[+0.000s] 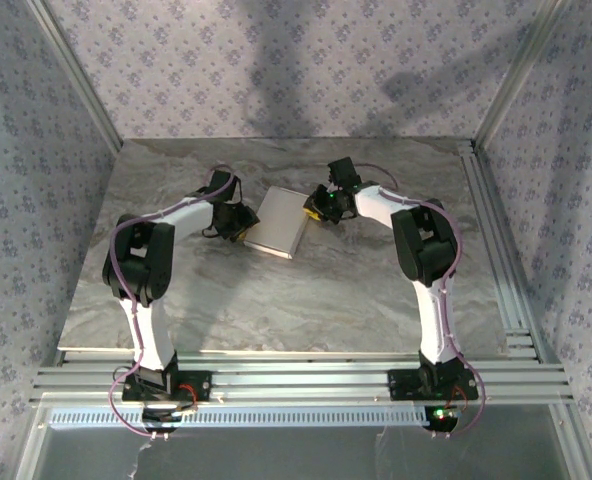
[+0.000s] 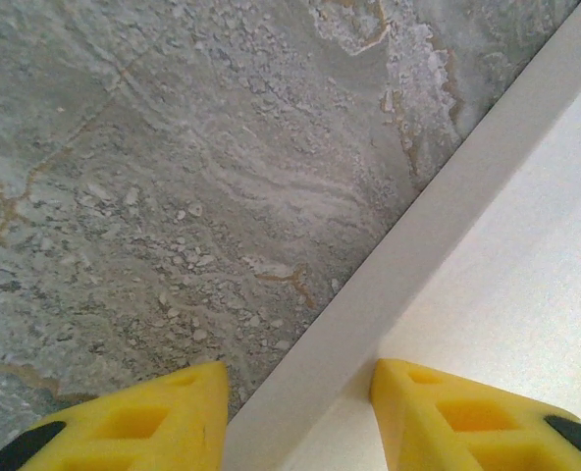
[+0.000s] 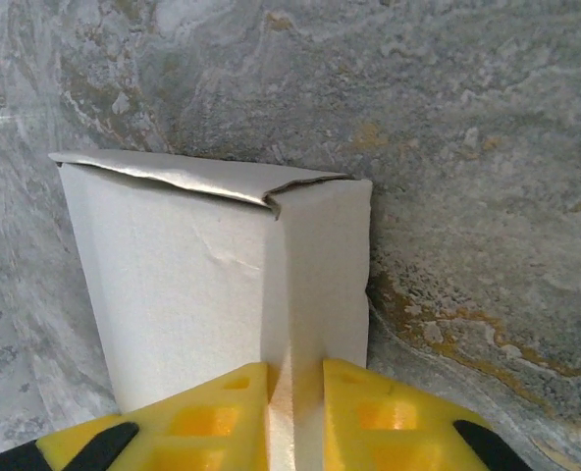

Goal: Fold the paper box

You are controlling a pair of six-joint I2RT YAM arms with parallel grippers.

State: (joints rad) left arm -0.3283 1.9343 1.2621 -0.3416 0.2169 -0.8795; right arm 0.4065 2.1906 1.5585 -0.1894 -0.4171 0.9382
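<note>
Flat, folded white paper box [image 1: 279,222]

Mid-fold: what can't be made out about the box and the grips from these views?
- Top external: the arms hide the paper box edges at the left gripper and right gripper; tabs are too small.
- Left wrist: the frame's right edge cuts off most of the box; whether the fingers touch it is unclear.
- Right wrist: the near wall hides the box's far side; whether the top flap is tucked is unclear.
</note>
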